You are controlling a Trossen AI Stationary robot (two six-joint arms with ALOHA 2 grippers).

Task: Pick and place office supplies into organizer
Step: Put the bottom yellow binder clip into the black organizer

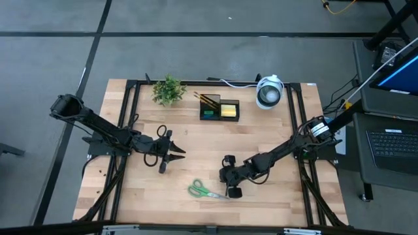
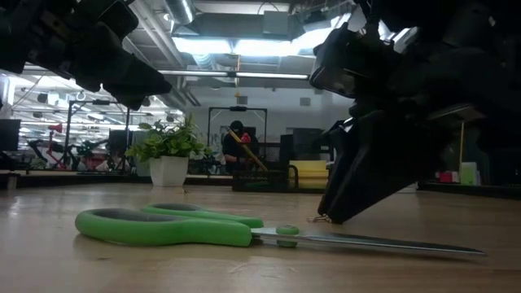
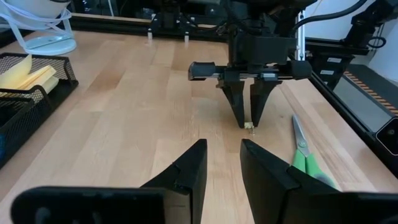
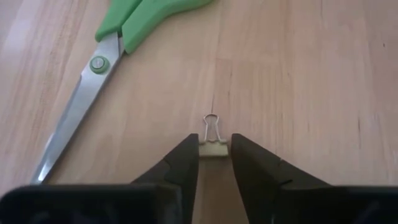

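Here the right hand (image 4: 214, 163) pinches a small binder clip (image 4: 212, 144) against the desk (image 4: 311, 93), beside the green-handled scissors (image 4: 118, 43). The left hand (image 1: 171, 151) hovers unclenched, holding nothing. The organizer (image 1: 219, 108) stands well apart.

The right gripper (image 4: 214, 163) points down at the table, its two fingers (image 4: 180, 165) pressed against either side of a small binder clip (image 4: 212, 148). The left gripper (image 3: 222, 163) hovers opposite, facing it, fingers slightly apart with nothing between them.
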